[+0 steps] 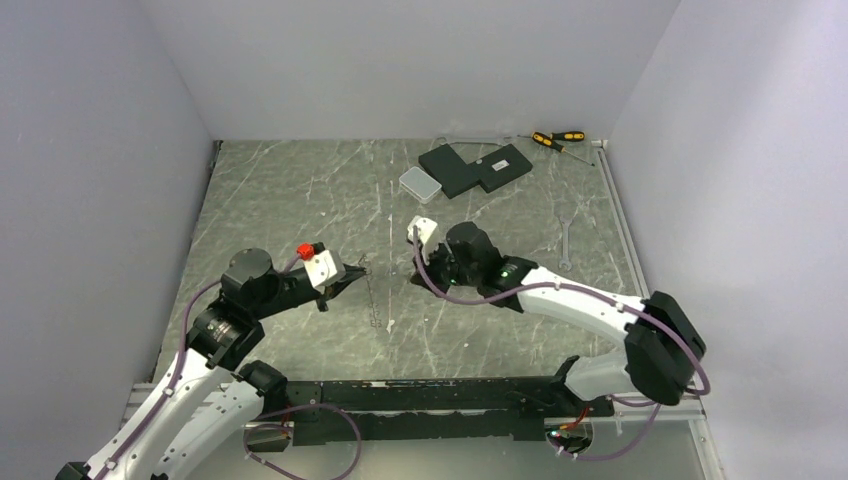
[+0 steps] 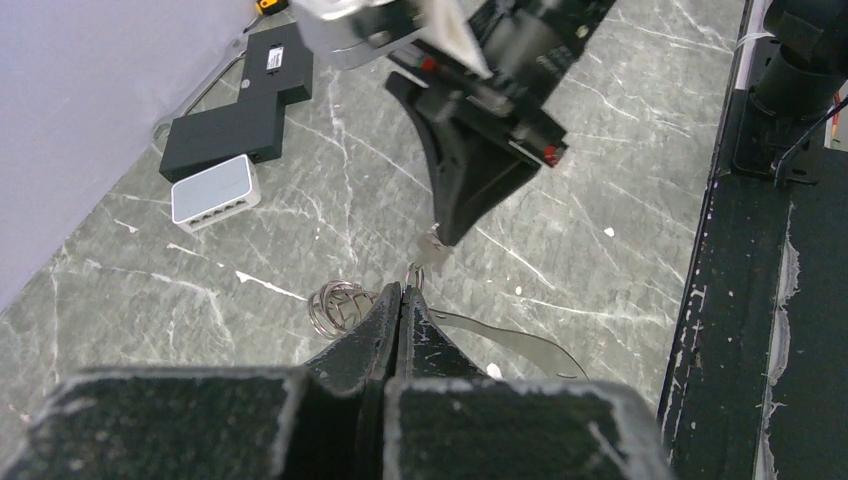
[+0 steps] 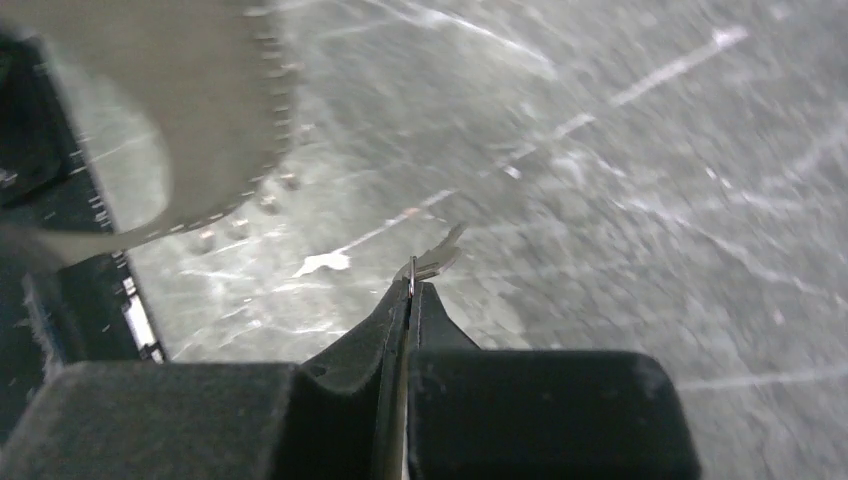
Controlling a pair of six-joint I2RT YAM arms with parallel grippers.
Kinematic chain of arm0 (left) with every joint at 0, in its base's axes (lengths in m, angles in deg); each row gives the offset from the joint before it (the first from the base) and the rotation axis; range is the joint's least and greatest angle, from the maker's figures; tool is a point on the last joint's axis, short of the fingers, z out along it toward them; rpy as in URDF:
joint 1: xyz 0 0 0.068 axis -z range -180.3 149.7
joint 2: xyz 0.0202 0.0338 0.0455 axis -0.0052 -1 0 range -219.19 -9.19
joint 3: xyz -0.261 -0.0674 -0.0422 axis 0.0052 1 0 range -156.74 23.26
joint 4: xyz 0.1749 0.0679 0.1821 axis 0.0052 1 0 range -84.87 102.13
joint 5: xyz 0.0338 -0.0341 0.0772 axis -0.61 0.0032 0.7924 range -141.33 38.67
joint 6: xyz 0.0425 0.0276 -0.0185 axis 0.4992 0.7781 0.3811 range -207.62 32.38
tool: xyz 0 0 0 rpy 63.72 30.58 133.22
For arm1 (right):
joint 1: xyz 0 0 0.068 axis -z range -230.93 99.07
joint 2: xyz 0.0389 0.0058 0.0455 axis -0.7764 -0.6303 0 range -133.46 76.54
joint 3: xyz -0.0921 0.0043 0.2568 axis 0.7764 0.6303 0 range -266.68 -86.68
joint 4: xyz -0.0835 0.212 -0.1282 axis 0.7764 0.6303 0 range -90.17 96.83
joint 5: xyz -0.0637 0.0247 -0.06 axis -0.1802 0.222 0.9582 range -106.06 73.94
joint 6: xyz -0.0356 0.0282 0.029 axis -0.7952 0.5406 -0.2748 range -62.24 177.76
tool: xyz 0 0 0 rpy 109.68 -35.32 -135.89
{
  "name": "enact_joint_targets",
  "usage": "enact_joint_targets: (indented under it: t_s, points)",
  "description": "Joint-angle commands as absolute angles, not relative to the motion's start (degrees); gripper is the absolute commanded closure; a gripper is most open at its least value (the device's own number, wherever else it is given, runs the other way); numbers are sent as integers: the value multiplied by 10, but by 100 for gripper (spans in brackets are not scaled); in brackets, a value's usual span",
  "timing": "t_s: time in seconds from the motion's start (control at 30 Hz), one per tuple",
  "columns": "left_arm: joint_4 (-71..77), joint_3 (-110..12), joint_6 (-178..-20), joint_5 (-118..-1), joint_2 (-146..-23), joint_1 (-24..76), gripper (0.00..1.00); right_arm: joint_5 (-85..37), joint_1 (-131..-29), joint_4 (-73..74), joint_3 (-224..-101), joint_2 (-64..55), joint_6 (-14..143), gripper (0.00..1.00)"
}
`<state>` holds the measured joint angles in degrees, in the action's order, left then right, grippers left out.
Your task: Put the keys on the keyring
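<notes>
Box label (image 2: 272, 60) illegible; left hand (image 2: 402, 292) pinches keyring (image 2: 337, 305), right hand (image 3: 412, 290) key (image 3: 438, 260).

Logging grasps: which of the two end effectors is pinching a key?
The right end effector: a small silvery key sticks out of its shut tips. The left end effector is shut on thin wire instead, seemingly the keyring.
</notes>
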<state>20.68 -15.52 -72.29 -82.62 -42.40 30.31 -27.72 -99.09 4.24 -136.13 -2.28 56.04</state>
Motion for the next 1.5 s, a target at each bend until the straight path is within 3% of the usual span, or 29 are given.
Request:
enact_joint_targets:
  t_s: [0.0, 0.2, 1.03, 1.4, 1.43, 1.47]
  points:
    - [185, -159, -713, -845, -421, 303, 100, -425, -1001, -82, -1304, 39, 481, 100]
    - [185, -161, -714, -862, -427, 303, 100, -498, -1003, -84, -1302, 84, 471, 100]
    - [186, -161, -709, -904, -430, 304, 100, -540, -1025, 96, -1430, 95, 470, 100]
    - [195, -169, -712, -915, -436, 303, 100, -565, -1035, 81, -1444, 74, 467, 100]
    - [195, -169, -712, -918, -437, 304, 100, -566, -1036, 80, -1446, 72, 465, 78]
    - [195, -168, -713, -921, -437, 304, 100, -565, -1037, 79, -1447, 70, 464, 100]
